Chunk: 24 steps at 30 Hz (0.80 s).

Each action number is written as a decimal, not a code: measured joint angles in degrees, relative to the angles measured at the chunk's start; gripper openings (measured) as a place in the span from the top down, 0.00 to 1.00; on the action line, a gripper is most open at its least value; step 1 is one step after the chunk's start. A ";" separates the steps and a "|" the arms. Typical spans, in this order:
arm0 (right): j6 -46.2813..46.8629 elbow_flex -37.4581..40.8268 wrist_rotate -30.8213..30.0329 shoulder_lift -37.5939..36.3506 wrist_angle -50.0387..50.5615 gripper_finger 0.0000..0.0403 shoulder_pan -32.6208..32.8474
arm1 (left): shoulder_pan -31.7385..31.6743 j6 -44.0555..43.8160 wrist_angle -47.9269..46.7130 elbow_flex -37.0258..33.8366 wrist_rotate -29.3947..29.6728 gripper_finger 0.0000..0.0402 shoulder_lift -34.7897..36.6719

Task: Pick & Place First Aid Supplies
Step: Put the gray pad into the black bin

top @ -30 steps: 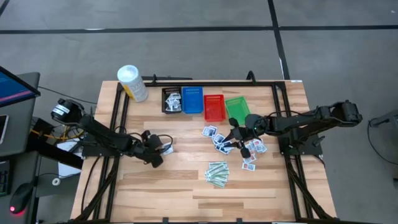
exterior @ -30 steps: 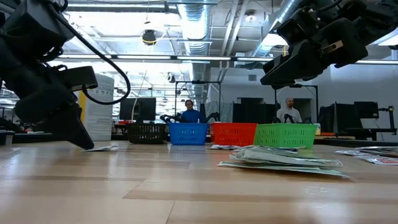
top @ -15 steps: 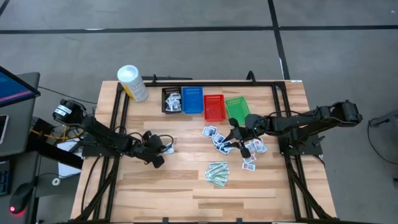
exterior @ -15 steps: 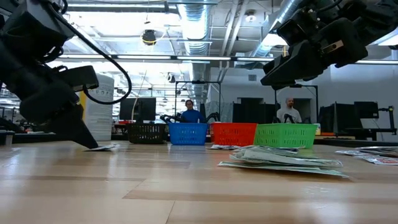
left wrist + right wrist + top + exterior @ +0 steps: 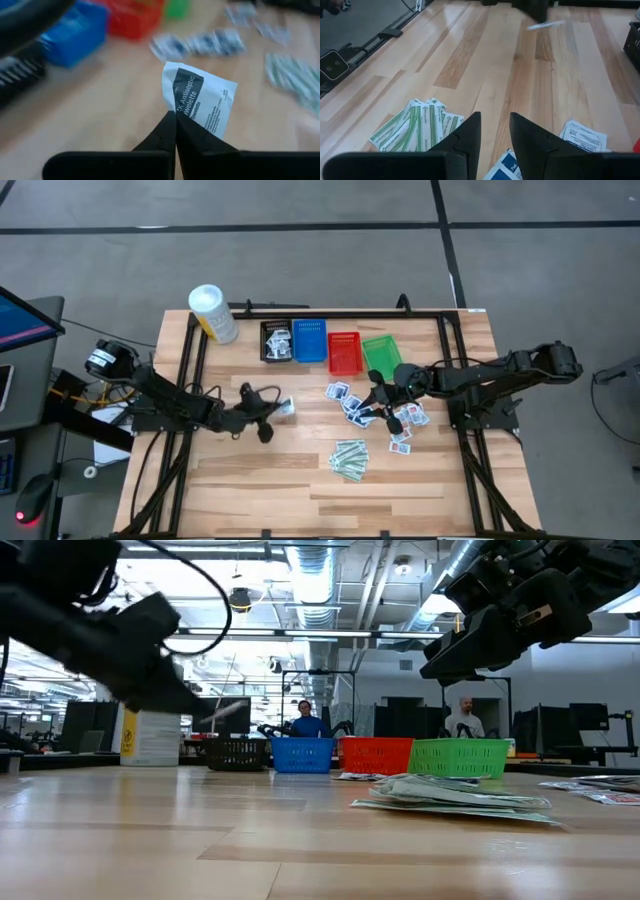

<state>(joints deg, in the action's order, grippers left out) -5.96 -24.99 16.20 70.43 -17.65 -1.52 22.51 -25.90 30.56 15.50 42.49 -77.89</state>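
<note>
The tabletop [image 5: 250,480] is pale wood planking with a smooth sheen, framed by black rails along its left, right and far edges. Its near-left and near-right corners lie bare.

The left arm reaches in from the left edge toward the middle. The left gripper [image 5: 268,412] is clenched on a wipe packet [image 5: 200,102], a flat white paper square with a dark printed band, pinched by one corner between the closed fingertips and held above the wood, its free end tilting up and away. From above, the same packet shows just past the fingertips, short of the baskets.

The right arm comes in from the right edge. The right gripper [image 5: 378,402] hangs over the scattered packets, its fingers [image 5: 465,137] parted with a narrow gap and gripping nothing.

A tall white tub [image 5: 212,313] with a yellow label stands at the far-left corner. Four small mesh baskets sit in a row at the far edge: black [image 5: 276,341], blue [image 5: 309,340], red [image 5: 345,353], green [image 5: 381,352].

Loose white packets [image 5: 344,400] with blue and red print lie flat right of centre, under and beside the right gripper. A fanned stack of narrow pale-green strips [image 5: 349,458] lies nearer the front edge, well apart from both grippers.
</note>
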 joint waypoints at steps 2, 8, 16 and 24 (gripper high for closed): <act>-0.10 0.00 -0.02 0.00 -0.46 0.76 0.00 | -2.21 1.51 2.53 0.06 3.71 0.99 0.02; -0.63 0.00 0.01 0.00 -4.55 0.76 -0.15 | -16.20 7.01 7.01 0.42 4.22 0.98 0.10; -0.57 0.00 0.01 0.00 -4.58 0.76 -0.11 | -32.84 11.11 7.32 3.78 -9.39 0.98 4.46; -0.57 0.00 -0.02 0.00 -4.06 0.76 -0.11 | -38.65 14.78 3.63 3.86 -11.20 0.98 7.99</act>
<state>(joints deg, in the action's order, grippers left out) -6.52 -24.99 16.19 70.43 -21.71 -1.63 -16.14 -11.12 34.19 19.35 31.29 -69.90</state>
